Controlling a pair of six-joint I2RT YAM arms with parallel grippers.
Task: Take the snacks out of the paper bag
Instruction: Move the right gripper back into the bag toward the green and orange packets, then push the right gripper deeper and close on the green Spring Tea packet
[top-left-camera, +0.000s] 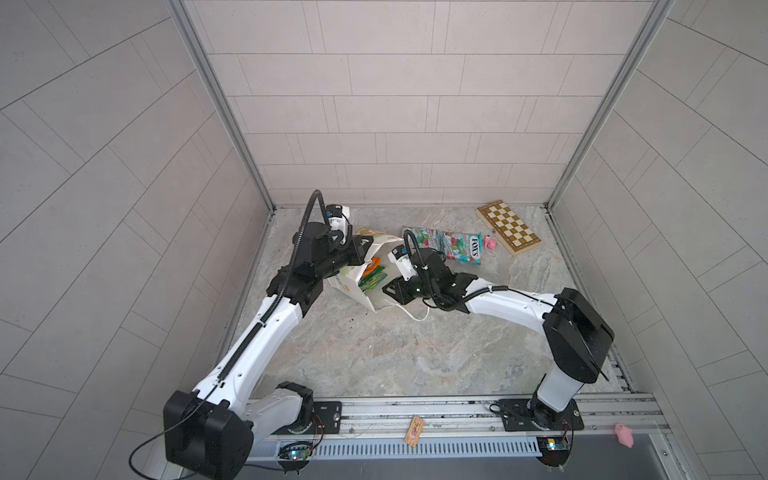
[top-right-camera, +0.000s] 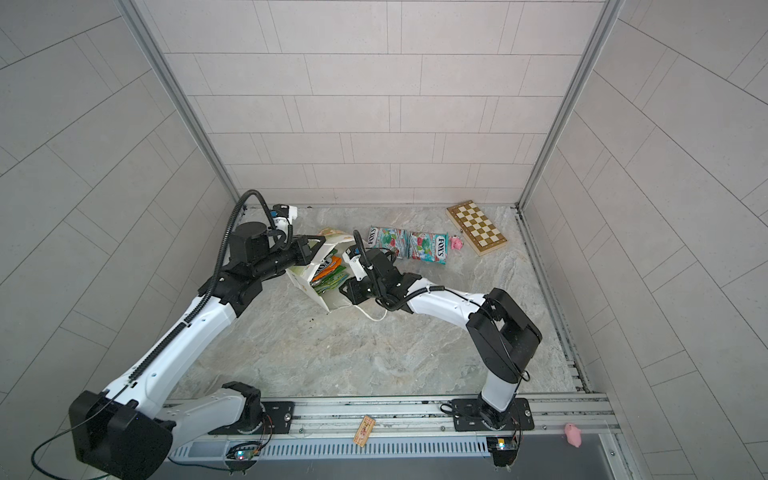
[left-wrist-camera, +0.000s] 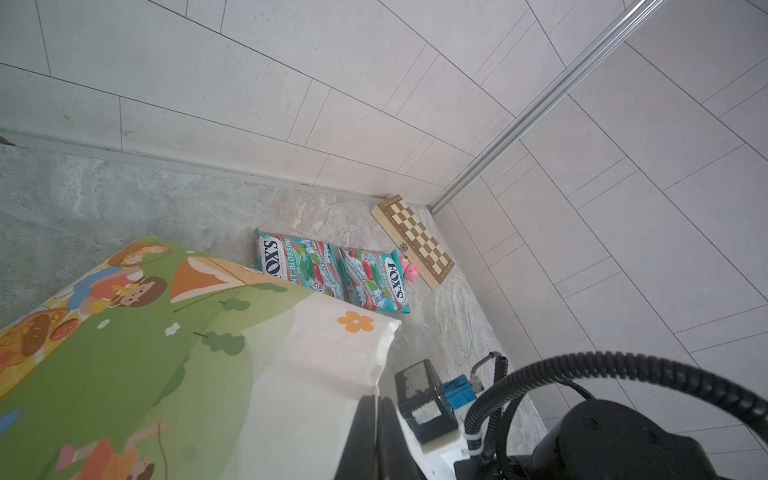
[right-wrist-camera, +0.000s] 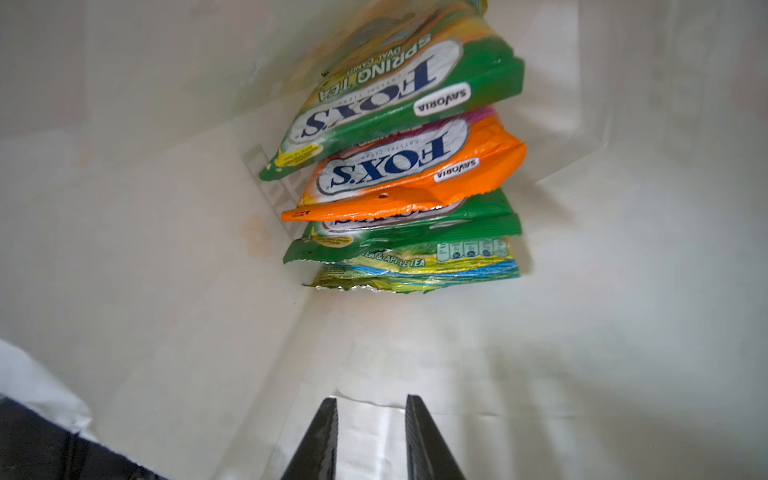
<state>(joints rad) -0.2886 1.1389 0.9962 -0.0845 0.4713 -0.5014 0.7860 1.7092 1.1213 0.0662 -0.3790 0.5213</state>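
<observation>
Left fingers (left-wrist-camera: 361, 432) are pinching the bag (left-wrist-camera: 316, 353); right fingers (right-wrist-camera: 324, 440), narrow and empty, are hovering inside, probably needing to clamp snacks (top-left-camera: 372, 277) at 12 o'clock.

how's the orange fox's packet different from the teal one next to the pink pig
The orange packet is inside the paper bag; the teal packet lies out on the table. The orange packet is wedged between green packets, partly covered; the teal packet has nothing on top. Both are glossy FOX'S packets.

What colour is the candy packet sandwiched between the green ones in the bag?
Orange; the packet shows best in the right wrist view.
</observation>
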